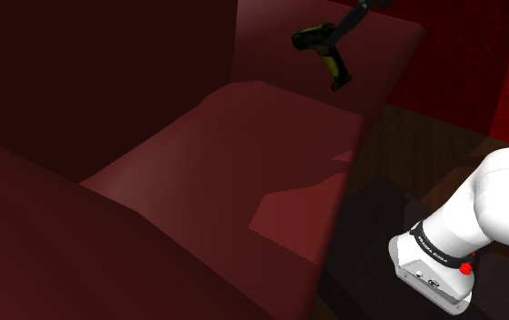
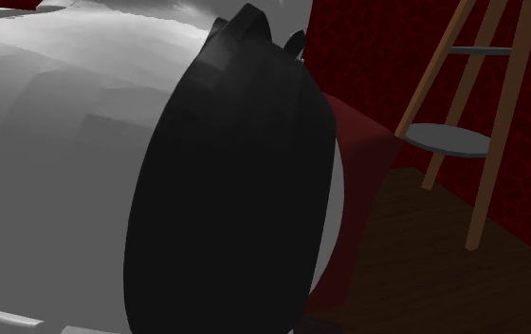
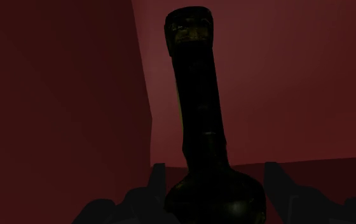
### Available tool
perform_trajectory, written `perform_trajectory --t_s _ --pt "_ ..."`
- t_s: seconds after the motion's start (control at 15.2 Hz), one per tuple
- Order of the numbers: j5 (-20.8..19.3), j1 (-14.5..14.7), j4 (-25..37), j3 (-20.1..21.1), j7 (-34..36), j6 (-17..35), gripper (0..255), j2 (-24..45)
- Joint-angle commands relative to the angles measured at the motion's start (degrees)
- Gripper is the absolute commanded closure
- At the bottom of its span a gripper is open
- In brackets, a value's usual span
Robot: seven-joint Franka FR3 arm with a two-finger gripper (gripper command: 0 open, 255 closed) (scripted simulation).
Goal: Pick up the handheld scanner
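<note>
Gripper [image 3: 216, 184]: we see its two black fingers clamped on the bulbous end of the handheld scanner [image 1: 321, 44], one on each side, only as far apart as that end is wide.
Scanner's place: raised clear of the seat, in front of the sofa's [image 1: 207, 155] far armrest in the shoulder view.
Scanner's pose: long dark handle reaching away from the gripper, dark bulbous end near the fingers.
Sofa: dark red, below the scanner.
Arm [image 1: 498, 200]: white, at the shoulder view's lower right.
</note>
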Motion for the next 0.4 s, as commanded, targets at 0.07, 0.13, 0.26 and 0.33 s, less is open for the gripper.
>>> perform_trajectory --t_s 0.07,0.13,0.26,0.33 --pt "-0.26 -0.05 2.49 0.05 0.58 -2.29 255 0.12" --pt "-0.33 -0.05 3.33 0.07 0.77 -3.02 255 0.22" --pt "-0.40 -0.05 4.30 0.09 0.99 -3.85 255 0.34" --pt "-0.40 -0.05 4.31 0.09 0.99 -3.85 255 0.34"
